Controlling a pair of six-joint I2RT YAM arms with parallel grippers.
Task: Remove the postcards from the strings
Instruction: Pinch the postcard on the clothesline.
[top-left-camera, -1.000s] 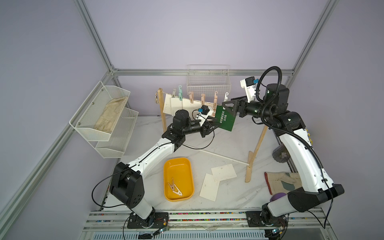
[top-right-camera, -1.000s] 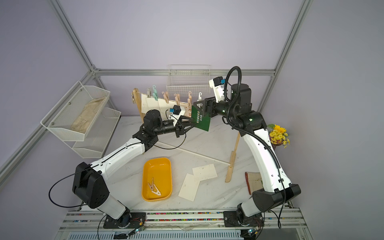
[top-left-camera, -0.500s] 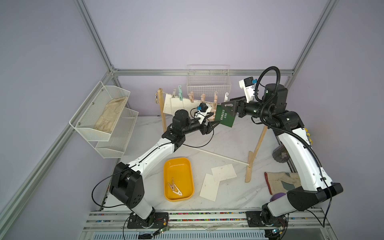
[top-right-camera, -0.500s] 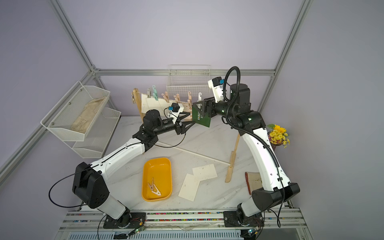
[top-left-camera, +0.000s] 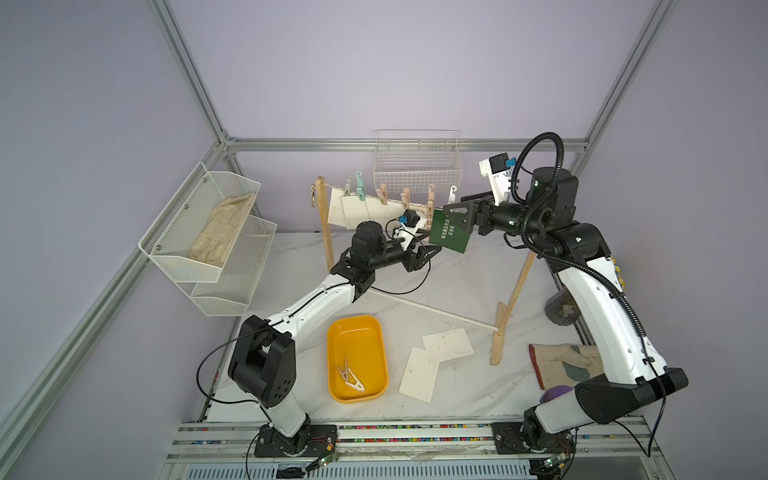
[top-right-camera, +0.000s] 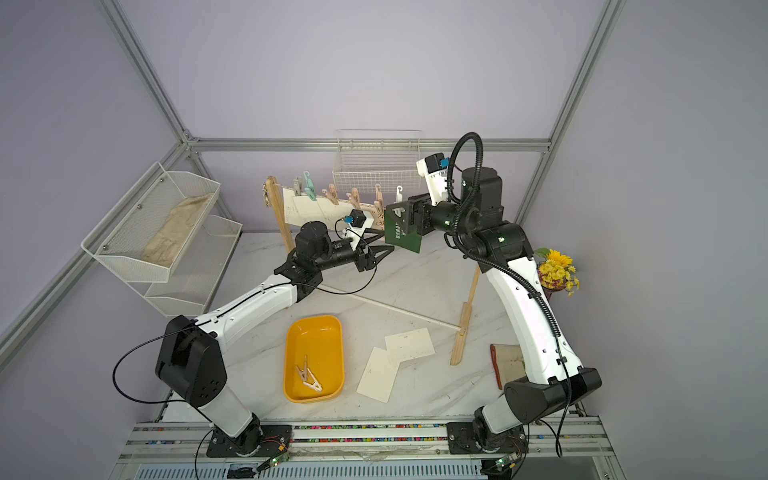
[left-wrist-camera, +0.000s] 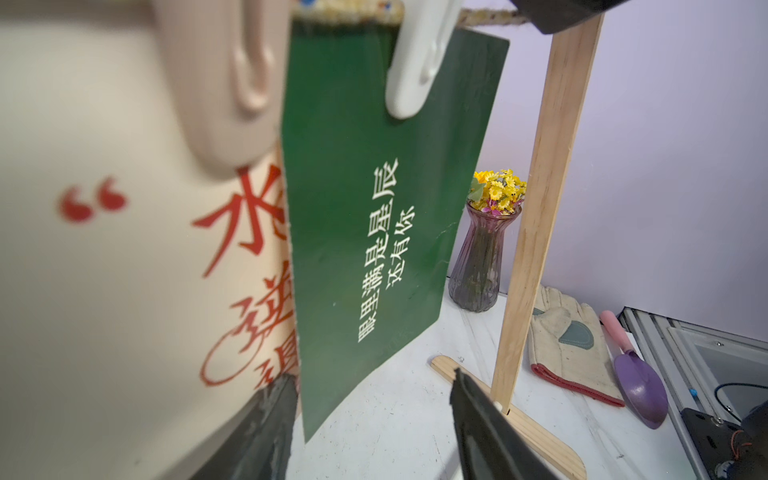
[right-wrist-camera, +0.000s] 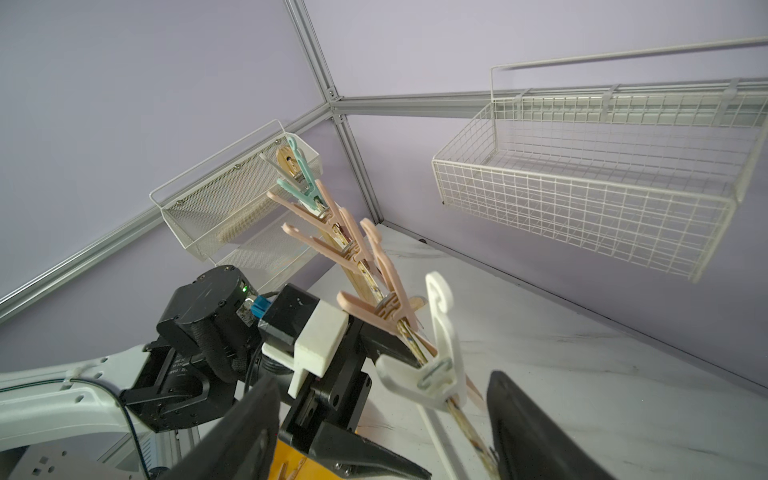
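A dark green postcard (top-left-camera: 451, 237) (top-right-camera: 402, 237) (left-wrist-camera: 374, 232) hangs from the string (left-wrist-camera: 484, 17) under a white peg (left-wrist-camera: 415, 70) (right-wrist-camera: 436, 370). My left gripper (left-wrist-camera: 374, 419) (top-left-camera: 432, 250) is open below it. The card's lower corner hangs loose between the fingers (left-wrist-camera: 266, 428), close to one of them. My right gripper (right-wrist-camera: 386, 440) (top-left-camera: 455, 210) is open at string height, its fingers standing apart on either side of the white peg. A cream postcard with red characters (left-wrist-camera: 124, 257) hangs beside the green one. More white postcards (top-left-camera: 357, 210) hang further along. Two postcards (top-left-camera: 446, 345) lie on the table.
A yellow tray (top-left-camera: 376, 332) holds loose pegs. Two wooden posts (top-left-camera: 515, 291) joined by a white rod (top-left-camera: 436, 311) carry the string. A glove (top-left-camera: 561, 361), a purple trowel (left-wrist-camera: 640, 386) and a flower vase (top-right-camera: 555, 270) sit at the right. A wire basket (top-left-camera: 417, 166) and a mesh shelf (top-left-camera: 208, 224) hang on the walls.
My left gripper's jaws have spread wider, and the green card's lower corner now hangs free between them. The right arm has hardly moved.
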